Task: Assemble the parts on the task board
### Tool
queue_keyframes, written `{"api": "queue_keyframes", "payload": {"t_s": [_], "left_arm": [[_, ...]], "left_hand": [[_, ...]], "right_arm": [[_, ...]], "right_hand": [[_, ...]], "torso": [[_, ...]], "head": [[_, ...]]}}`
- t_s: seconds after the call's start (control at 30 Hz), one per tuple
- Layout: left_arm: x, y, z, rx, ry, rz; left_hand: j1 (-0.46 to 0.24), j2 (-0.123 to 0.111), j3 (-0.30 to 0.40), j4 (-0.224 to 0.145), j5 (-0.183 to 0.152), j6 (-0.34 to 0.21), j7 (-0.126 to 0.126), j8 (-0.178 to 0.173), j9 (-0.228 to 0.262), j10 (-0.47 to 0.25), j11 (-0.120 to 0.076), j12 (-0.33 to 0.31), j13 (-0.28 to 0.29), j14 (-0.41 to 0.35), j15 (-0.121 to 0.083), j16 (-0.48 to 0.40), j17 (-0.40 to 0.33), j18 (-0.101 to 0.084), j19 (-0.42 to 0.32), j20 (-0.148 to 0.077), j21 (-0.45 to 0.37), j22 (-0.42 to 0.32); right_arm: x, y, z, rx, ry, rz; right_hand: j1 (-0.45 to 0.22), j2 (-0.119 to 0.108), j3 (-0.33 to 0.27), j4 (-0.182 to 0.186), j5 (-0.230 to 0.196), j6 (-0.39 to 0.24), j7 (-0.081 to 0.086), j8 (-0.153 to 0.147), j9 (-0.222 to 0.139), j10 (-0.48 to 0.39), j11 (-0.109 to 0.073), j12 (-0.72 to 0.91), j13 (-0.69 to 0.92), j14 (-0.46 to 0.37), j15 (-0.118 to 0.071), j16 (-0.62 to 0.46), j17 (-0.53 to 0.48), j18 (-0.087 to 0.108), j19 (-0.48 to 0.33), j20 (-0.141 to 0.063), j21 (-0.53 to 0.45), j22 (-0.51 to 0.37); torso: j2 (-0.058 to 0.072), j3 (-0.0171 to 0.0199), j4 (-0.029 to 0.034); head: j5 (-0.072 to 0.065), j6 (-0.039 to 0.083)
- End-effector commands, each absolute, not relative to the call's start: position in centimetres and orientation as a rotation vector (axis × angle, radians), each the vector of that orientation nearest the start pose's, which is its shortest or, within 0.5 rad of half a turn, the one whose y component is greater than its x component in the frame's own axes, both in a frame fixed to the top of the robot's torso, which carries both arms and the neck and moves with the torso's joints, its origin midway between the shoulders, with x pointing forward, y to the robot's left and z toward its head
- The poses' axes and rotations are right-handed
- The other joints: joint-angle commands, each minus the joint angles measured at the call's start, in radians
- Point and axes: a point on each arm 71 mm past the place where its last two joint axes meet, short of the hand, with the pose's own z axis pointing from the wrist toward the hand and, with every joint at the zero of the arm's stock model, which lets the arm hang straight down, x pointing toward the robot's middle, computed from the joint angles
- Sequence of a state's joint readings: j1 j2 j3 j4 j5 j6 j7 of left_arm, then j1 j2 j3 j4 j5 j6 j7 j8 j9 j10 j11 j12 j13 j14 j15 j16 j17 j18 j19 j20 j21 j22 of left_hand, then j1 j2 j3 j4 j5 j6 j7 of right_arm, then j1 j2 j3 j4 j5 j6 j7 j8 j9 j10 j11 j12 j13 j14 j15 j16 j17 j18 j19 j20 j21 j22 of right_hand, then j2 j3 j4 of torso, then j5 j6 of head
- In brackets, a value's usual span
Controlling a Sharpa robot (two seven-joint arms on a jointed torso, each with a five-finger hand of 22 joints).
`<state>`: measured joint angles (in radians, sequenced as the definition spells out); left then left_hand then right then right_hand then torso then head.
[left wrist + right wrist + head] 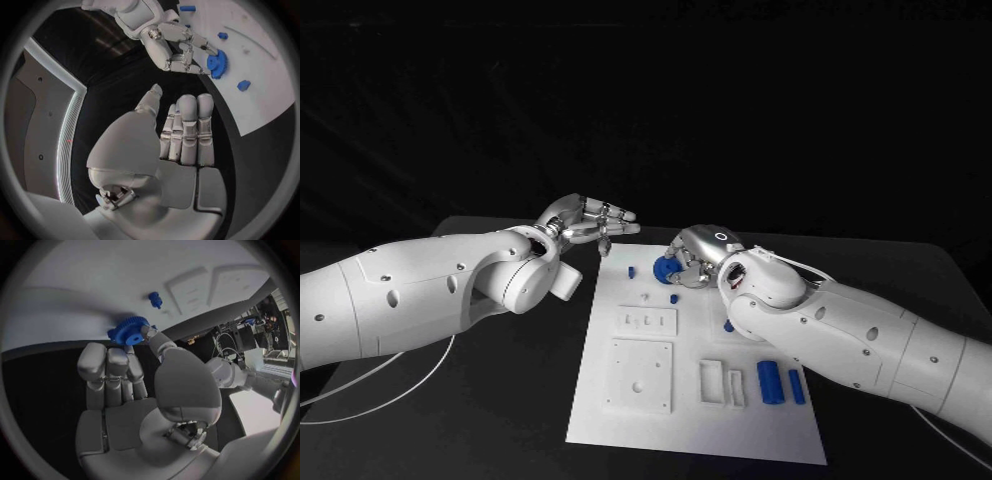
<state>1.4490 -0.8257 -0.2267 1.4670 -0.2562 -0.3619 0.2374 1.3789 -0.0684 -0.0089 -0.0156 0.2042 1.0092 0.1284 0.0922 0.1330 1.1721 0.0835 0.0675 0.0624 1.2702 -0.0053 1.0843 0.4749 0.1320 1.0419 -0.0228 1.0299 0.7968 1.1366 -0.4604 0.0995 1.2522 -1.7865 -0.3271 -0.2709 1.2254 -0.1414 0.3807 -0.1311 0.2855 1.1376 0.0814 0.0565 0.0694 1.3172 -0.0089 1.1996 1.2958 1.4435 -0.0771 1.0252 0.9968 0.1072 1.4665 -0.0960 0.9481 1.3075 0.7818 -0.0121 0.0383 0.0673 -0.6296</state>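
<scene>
The white task board (704,425) lies in the middle of the black table. My right hand (697,252) is over the board's far edge and pinches a blue gear (672,268) between thumb and fingertips. The right wrist view shows that gear (129,331) at the fingertips of the right hand (125,385), low over the board. My left hand (589,222) hovers at the board's far left corner, fingers stretched out and holding nothing. From the left wrist, the left hand (181,140) points toward the right hand (178,45) and its gear (217,64).
Small blue pieces (632,270) (675,297) (730,325) lie near the gear. Two blue cylinders (770,382) (796,386) lie at the board's near right, beside white slotted blocks (723,382). Two raised white plates (646,321) (640,375) sit left of centre.
</scene>
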Motion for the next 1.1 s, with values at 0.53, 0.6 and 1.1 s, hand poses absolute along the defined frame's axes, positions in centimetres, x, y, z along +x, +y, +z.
{"api": "queue_keyframes", "payload": {"t_s": [0.53,0.6,1.1], "left_arm": [[51.9,21.6,-12.8,-0.742,1.552,-1.273],[51.9,21.6,-12.8,-0.742,1.553,-1.273],[51.9,21.5,-12.8,-0.742,1.553,-1.272]], "left_hand": [[0.011,0.001,0.001,0.004,-0.002,-0.009,0.003,0.005,0.002,0.004,0.002,-0.002,0.0,0.006,0.001,0.006,-0.002,0.015,0.008,0.0,-0.005,0.002],[0.011,0.001,0.001,0.004,-0.002,-0.009,0.003,0.005,0.002,0.004,0.002,-0.002,0.0,0.006,0.001,0.006,-0.002,0.015,0.008,0.0,-0.005,0.002],[0.025,0.008,0.028,-0.005,0.133,-0.016,0.005,0.003,-0.001,-0.004,0.004,-0.004,-0.001,0.004,0.002,0.005,-0.003,0.016,0.007,0.0,-0.006,0.004]], "right_arm": [[53.2,-8.2,-18.4,-0.291,1.518,0.49],[53.2,-8.1,-18.5,-0.29,1.52,0.491],[53.4,-8.2,-19.0,-0.283,1.566,0.492]], "right_hand": [[-0.005,-0.011,-0.021,0.012,-0.004,-0.027,0.008,0.006,-0.001,-0.008,-0.001,-0.019,-0.012,0.001,-0.004,-0.013,-0.006,0.008,0.06,-0.004,-0.013,0.002],[-0.006,-0.011,-0.022,0.015,-0.004,-0.031,0.009,0.006,-0.001,-0.009,-0.001,-0.021,-0.013,0.001,-0.003,-0.014,-0.007,0.009,0.06,-0.004,-0.014,0.001],[-0.053,-0.009,-0.072,0.083,0.001,-0.082,0.02,0.006,-0.004,-0.012,0.007,-0.028,-0.026,0.002,0.003,-0.018,-0.009,0.014,0.061,0.003,-0.018,-0.003]], "torso": [[0.0,-0.0002,0.0011],[0.0,-0.0003,0.0004],[0.0,-0.0011,-0.0002]], "head": [[0.003,0.004],[0.004,0.004],[0.002,0.005]]}}
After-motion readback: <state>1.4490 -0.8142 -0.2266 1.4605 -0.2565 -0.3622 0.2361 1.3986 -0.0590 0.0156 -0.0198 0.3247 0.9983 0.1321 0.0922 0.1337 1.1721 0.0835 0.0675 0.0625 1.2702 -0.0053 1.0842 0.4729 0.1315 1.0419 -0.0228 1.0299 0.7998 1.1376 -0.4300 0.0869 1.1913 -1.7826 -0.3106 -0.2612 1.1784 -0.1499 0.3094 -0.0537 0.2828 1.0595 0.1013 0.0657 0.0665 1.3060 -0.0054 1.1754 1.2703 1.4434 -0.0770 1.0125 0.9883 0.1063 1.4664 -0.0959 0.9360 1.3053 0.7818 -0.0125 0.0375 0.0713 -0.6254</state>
